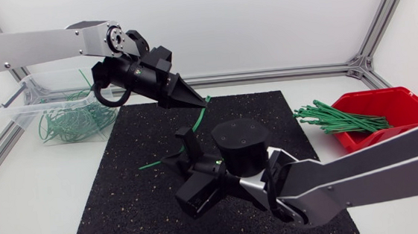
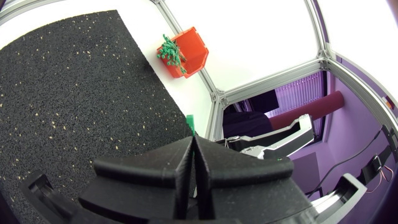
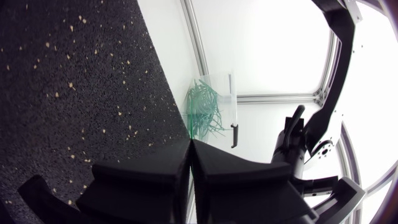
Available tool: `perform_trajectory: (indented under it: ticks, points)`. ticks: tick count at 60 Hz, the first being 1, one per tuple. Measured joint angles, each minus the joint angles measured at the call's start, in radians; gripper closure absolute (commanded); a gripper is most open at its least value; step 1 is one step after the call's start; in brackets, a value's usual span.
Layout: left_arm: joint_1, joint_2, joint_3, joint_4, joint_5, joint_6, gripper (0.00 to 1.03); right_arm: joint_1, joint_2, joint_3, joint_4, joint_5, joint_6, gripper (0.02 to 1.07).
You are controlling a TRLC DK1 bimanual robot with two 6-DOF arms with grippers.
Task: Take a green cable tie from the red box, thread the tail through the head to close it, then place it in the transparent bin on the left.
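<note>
A green cable tie (image 1: 197,122) hangs over the black mat (image 1: 119,214) between both grippers. My left gripper (image 1: 202,100) comes in from the upper left and is shut on the tie's upper end; a green tip (image 2: 190,123) sticks out ahead of its fingertips (image 2: 186,149). Lower down, my right gripper (image 1: 184,152) is shut on the tie near its tail, which pokes out toward the left (image 1: 149,166). In the right wrist view its fingers (image 3: 180,155) are pressed together. The red box (image 1: 399,106) holds several green ties (image 1: 336,118). The transparent bin (image 1: 21,102) holds several ties.
The red box (image 2: 194,46) stands off the mat at the right, its ties spilling over its left edge. The bin (image 3: 225,84) sits off the mat's far left corner, ahead of the right gripper. A metal frame (image 1: 280,72) runs along the table's back edge.
</note>
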Motion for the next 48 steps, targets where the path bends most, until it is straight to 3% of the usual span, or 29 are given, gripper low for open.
perform_trajectory:
  ticks: [9, 23, 36, 42, 48]
  points:
    - [0.000, -0.019, -0.020, 0.007, 0.000, 0.000, 1.00, -0.025, -0.080, 0.010, -0.186, -0.044, 0.224, 1.02]
    - [0.002, -0.065, -0.066, 0.026, 0.000, 0.000, 1.00, -0.115, -0.211, 0.063, -0.479, -0.233, 0.568, 1.02]
    - [0.002, -0.101, -0.104, 0.053, 0.008, 0.000, 1.00, -0.238, -0.291, 0.154, -0.683, -0.433, 0.775, 1.02]
    - [0.002, -0.134, -0.144, 0.124, 0.016, -0.029, 1.00, -0.265, -0.295, 0.187, -0.755, -0.503, 0.841, 1.02]
    - [0.001, -0.180, -0.209, 0.259, 0.015, -0.106, 1.00, -0.276, -0.295, 0.222, -0.852, -0.581, 0.903, 1.02]
